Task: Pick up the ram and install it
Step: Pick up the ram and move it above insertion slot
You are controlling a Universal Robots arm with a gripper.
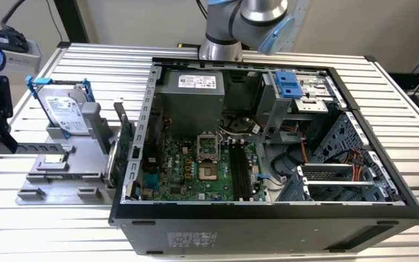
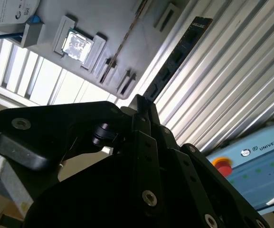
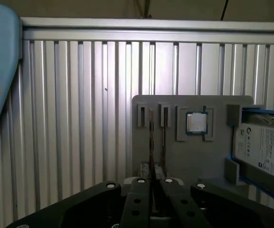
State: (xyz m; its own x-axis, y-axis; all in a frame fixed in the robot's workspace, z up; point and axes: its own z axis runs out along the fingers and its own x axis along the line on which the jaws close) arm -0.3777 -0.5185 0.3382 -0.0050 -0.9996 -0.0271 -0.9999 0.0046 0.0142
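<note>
The gripper (image 2: 141,102) is shut tight on the ram (image 2: 174,61). The two black fingers pinch one end of the long thin stick. The rest of it pokes out past the tips. In the first wrist view I see the stick edge-on, like a thin line between the fingers.

The ram is up by the grey tray (image 3: 212,161), well apart from the computer case (image 1: 268,215). The gripper hangs at the exterior view's left, next to the tray.

The tray sits on the silver striped table (image 1: 85,229). It has pockets for parts. One pocket holds a small square chip (image 3: 197,122). A hard drive (image 3: 265,149) in a blue frame leans in another spot. A green card (image 1: 126,144) stands up on its edge at the side of the tray near the case.

The case lies on its side with its lid off, so I can look right in. Inside is a green board with long black slots (image 1: 240,169) side by side. There is also a grey metal box (image 1: 191,101) at the far end, and some wires.
</note>
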